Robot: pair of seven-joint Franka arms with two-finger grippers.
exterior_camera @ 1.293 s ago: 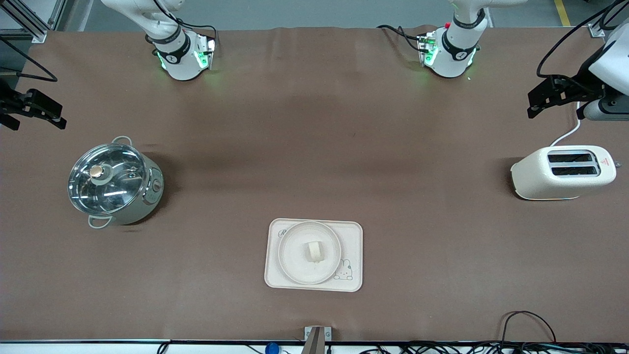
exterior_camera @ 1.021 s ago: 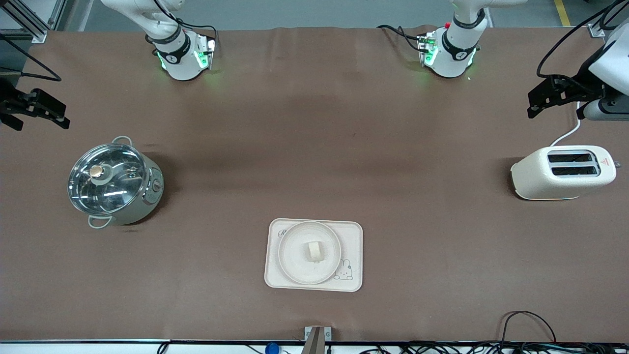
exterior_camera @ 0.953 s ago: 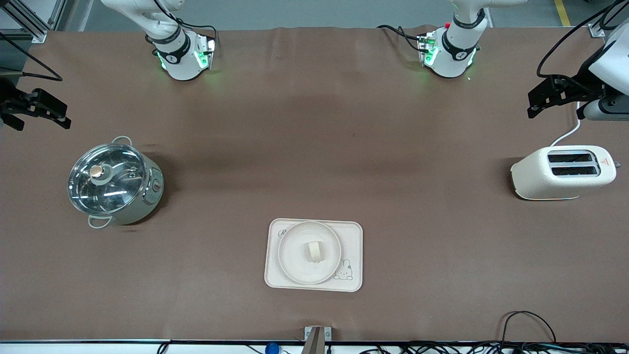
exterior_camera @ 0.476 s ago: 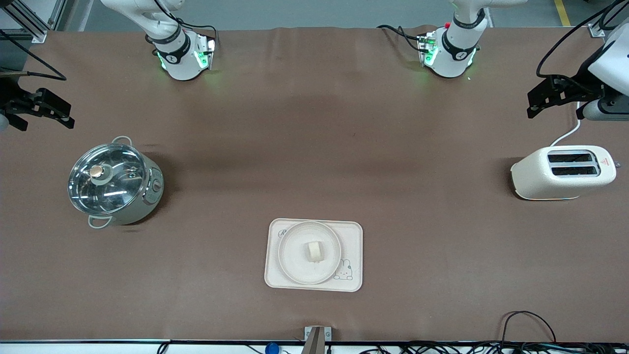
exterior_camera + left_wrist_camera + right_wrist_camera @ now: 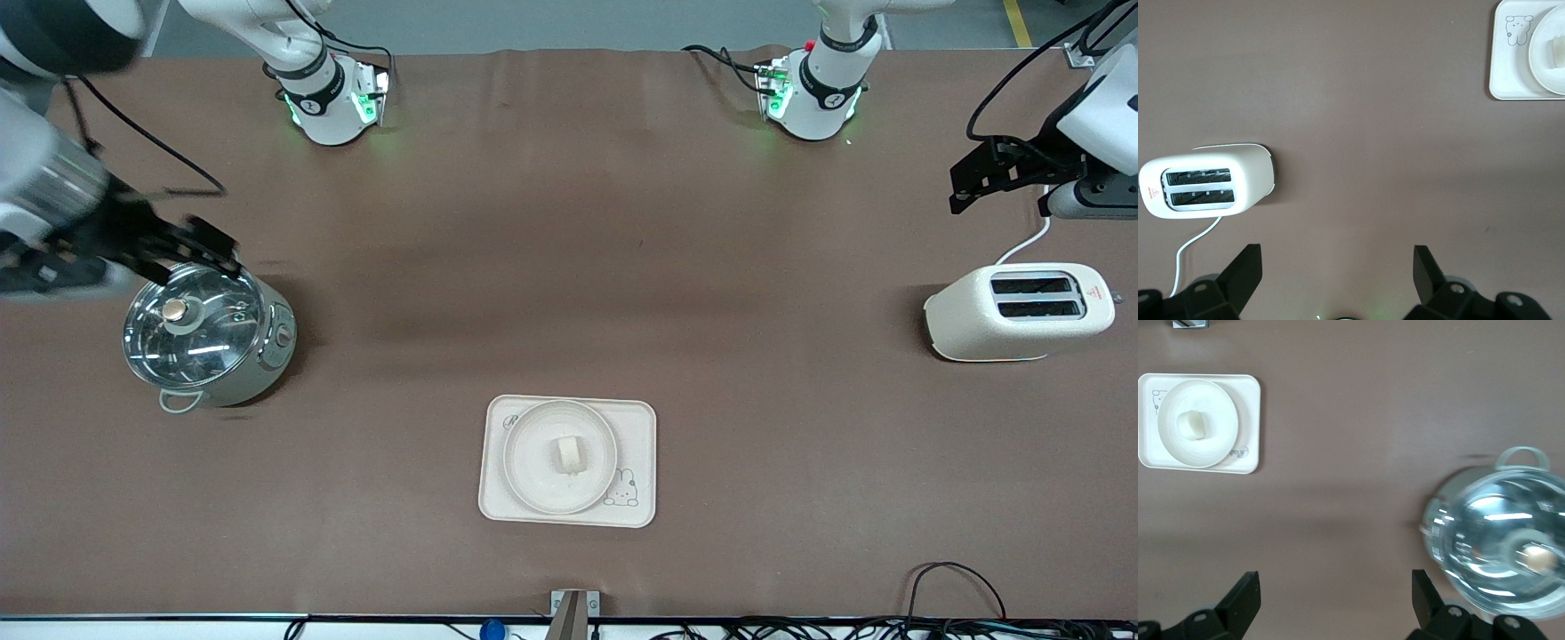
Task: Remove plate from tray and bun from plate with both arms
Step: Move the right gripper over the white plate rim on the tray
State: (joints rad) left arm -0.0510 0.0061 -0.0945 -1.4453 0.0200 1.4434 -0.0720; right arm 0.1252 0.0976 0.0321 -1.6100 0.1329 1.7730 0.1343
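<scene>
Bun (image 5: pixel 569 453) on plate (image 5: pixel 533 480), plate on tray (image 5: pixel 638 427), near desk (image 5: pixel 569 267) edge, mid-span so I reach with both. Right gripper (image 5: pixel 191 247) high beside pot (image 5: pixel 209 331), left gripper (image 5: pixel 978 178) above toaster (image 5: pixel 1018 311); jaws released, empty.

Below the right gripper (image 5: pixel 191 244), jaws spread, the pot (image 5: pixel 206 331) stands just beside a straight drop, while bare tabletop (image 5: pixel 569 267) runs from there to the tray (image 5: pixel 636 427). Under the left gripper (image 5: pixel 978 182), jaws also spread, the tabletop is bare; only the toaster (image 5: pixel 1018 311) stands just beside that path.
</scene>
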